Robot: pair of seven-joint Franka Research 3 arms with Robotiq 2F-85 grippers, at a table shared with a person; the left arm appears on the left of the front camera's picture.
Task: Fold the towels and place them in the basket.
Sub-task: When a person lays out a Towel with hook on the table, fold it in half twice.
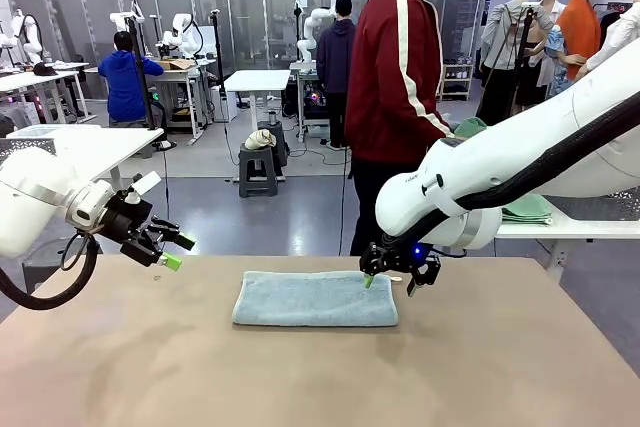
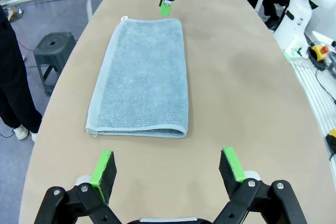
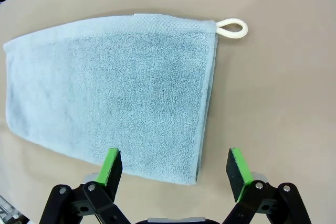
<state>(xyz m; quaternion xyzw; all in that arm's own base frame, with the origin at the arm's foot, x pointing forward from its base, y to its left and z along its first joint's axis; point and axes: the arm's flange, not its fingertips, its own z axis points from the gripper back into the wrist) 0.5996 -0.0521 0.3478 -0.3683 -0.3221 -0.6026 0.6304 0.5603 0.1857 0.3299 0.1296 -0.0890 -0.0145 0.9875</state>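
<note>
**Towel flat on the table, nothing gripped**

The blue-grey towel is seen folded, laid near the table's far edge, about midway along it; the right gripper is seen spread wide over the towel's right end, one finger above cloth, the other above bare table; contact cannot be told; the left gripper is seen spread and empty above the table's left edge, well apart from the towel.
</note>
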